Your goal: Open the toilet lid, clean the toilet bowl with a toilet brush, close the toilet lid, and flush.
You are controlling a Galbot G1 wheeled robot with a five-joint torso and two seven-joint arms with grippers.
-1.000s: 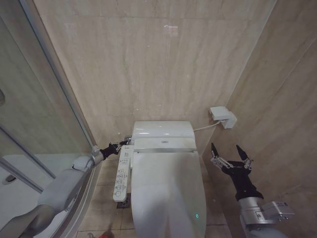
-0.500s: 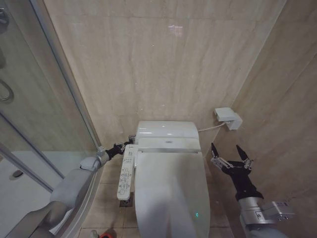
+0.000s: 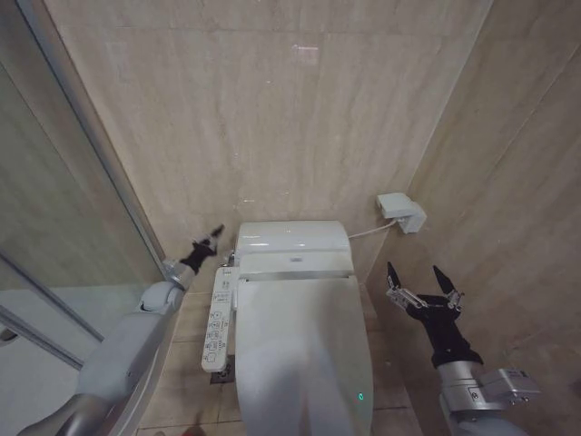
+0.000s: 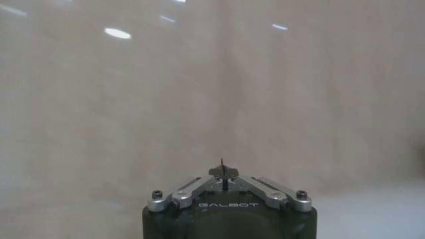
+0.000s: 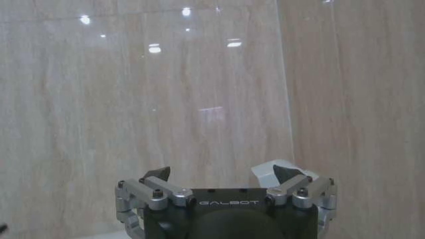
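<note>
My landmark is the toilet lid (image 3: 304,350), which lies flat and closed over the bowl, its glossy white surface running from the tank housing (image 3: 292,247) down toward me, with a small green light (image 3: 360,396) glowing near its front right edge. My left gripper (image 3: 213,232) is raised beside the lid's rear left corner, just above the top end of the side control panel (image 3: 217,318) that runs along the lid's left edge; its fingers are pressed together into a single point and hold nothing. In the left wrist view that gripper (image 4: 222,168) faces the beige tiled wall (image 4: 212,89), its fingertips meeting at the centre. My right gripper (image 3: 422,275) hangs off to the right of the lid, level with its rear half and clear of it, with the two fingers spread wide apart and empty. The right wrist view shows that gripper (image 5: 222,174) facing the wall corner, and the white wall box (image 5: 279,172) sits just past one finger. In the head view that box (image 3: 402,212) is mounted on the wall to the right of the tank housing, with a cord running from it toward the toilet.
</note>
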